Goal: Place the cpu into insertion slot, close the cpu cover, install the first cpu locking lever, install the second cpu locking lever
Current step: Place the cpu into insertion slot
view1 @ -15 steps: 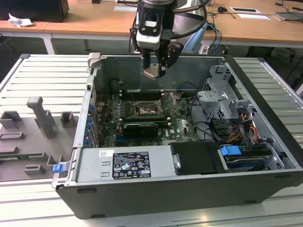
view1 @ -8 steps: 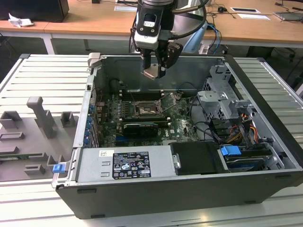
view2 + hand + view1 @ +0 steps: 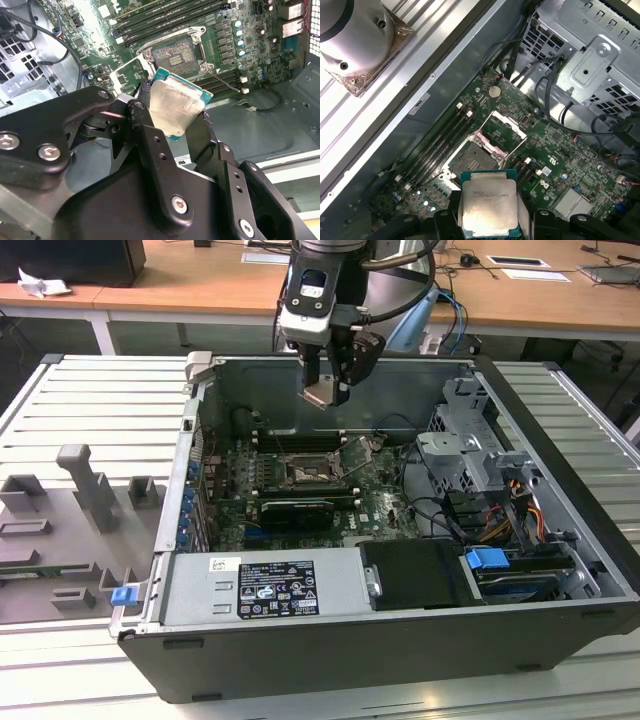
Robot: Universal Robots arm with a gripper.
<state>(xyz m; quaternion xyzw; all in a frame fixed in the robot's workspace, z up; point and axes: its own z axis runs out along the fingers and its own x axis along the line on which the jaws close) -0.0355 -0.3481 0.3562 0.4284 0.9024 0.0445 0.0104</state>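
Observation:
My gripper point(image 3: 327, 392) hangs above the open computer case and is shut on the cpu point(image 3: 322, 395). In both wrist views the black fingers point(image 3: 145, 112) clamp two opposite edges of the cpu point(image 3: 175, 107) point(image 3: 487, 205), its pale metal top facing the cameras. The insertion slot point(image 3: 305, 472) point(image 3: 175, 57) point(image 3: 472, 157) lies bare on the green board below, well apart from the chip. The cpu cover point(image 3: 357, 455) point(image 3: 127, 75) point(image 3: 501, 131) is swung open, standing beside the slot. A thin wire lever point(image 3: 227, 82) runs out from the slot's corner.
Long black memory slots point(image 3: 437, 145) flank the socket. A silvery drive cage point(image 3: 470, 450) with cables stands at the exterior view's right, and a power supply point(image 3: 260, 590) sits along the case's near wall. Grey fixtures point(image 3: 90, 490) rest on the slatted table at the exterior view's left.

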